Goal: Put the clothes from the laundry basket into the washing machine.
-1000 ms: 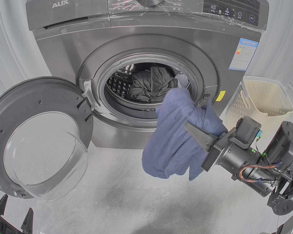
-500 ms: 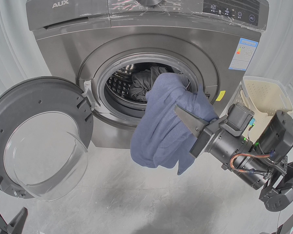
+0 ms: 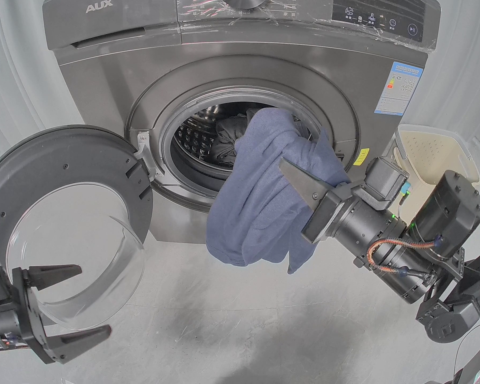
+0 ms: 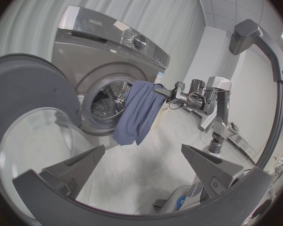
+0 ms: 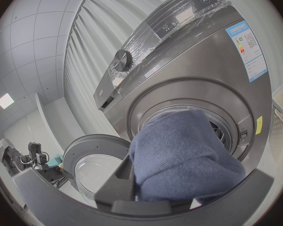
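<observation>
**Head view.** The right claw (image 3: 297, 176) is clenched on a blue garment (image 3: 261, 204), gripping a bunched fold. Ahead of the claw the cloth rises to the mouth of the washer (image 3: 117, 86), with its top at the door ring. The rest hangs below the claw, above the floor (image 3: 224, 316). Deeper in the drum, beyond the claw, lie dark clothes (image 3: 224, 134). The basket (image 3: 437, 156) stands behind this claw, just beside the washer. The left claw (image 3: 93, 300) is released, fingers wide apart. It hangs low before the glass of the open door (image 3: 64, 156), well apart from the garment.

**Left wrist view.** Between the left claw's spread fingers, far ahead, the garment (image 4: 136, 110) hangs in a long fold from the right claw. Its upper edge is at the drum opening and its tail is below the ring.

**Right wrist view.** The garment (image 5: 185, 151) is heaped over the right claw, with the washer's opening right behind it.

**Handling.** The garment looks light, soft and limp, so it should drape rather than hold its shape. It will likely drag on the ring. The grip on a thick bunch seems sound. The long tail below the claw probably needs carrying well inside, or it may slide back out.
</observation>
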